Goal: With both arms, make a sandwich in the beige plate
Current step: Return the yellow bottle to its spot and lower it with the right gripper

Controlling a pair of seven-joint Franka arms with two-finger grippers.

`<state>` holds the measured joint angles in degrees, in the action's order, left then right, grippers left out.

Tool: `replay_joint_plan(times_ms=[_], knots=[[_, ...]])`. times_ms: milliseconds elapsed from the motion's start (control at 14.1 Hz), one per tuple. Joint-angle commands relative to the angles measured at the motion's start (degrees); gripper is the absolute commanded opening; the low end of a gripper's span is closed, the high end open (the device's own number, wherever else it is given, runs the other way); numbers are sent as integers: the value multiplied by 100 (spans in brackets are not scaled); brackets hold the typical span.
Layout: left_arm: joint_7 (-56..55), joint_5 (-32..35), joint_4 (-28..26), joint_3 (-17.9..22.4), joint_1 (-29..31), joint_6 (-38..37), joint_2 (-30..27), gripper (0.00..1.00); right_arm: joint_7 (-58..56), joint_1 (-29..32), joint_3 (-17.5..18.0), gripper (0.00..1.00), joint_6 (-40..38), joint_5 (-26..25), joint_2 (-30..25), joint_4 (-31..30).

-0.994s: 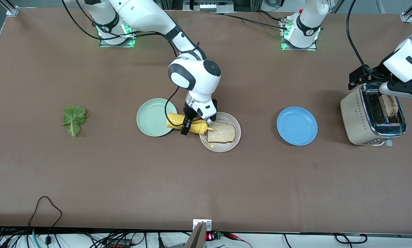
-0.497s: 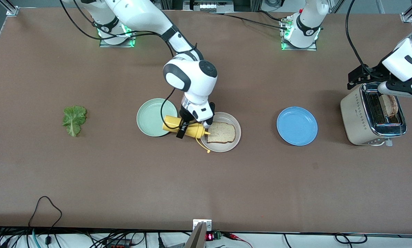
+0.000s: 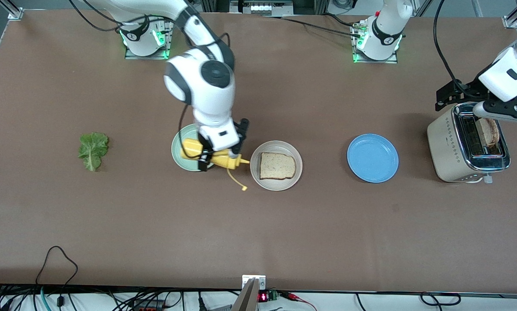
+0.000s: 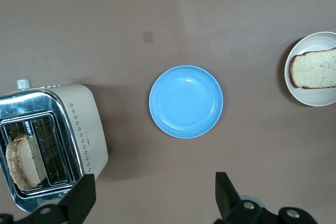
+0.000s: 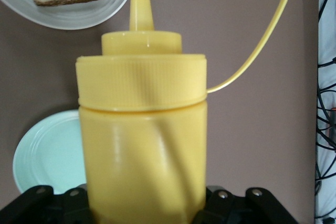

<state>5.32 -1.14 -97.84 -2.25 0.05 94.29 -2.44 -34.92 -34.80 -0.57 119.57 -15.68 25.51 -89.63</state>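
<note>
Beside right gripper (image 3: 215, 156): beige plate (image 3: 297, 172)

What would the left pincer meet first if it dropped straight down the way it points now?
Probably bare brown table. The open left pincer points down between the cream metal toaster and the round blue plate, over neither as far as its wrist view shows, though depth is unclear.

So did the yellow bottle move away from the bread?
Yes. The right gripper carried the bottle off the beige plate toward the green plate; its nozzle no longer reaches over the bread.
</note>
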Motion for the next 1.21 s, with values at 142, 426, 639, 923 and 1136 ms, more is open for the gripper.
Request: replay_joint_plan(times_ms=[142,426,639,923,1136], knots=[[-22,-88,195,-12,-31,-157,59,100,-1576,754,83,35,505,1521,-1143,-1247],[-13,-88,195,-3,-13,-157,68,100,-3147,1421,74,35,1182,3320,-1855,-2442],[-13,-88,195,-3,-13,-157,59,100,-5175,2123,48,35,1139,5209,-1962,-2935],[-13,-88,195,-3,-5,-166,59,100,-7997,3169,39,35,475,7812,-1533,-3482],[-5,-88,195,-3,-5,-166,59,100,-9195,3979,48,35,-598,8378,-927,-3464]])
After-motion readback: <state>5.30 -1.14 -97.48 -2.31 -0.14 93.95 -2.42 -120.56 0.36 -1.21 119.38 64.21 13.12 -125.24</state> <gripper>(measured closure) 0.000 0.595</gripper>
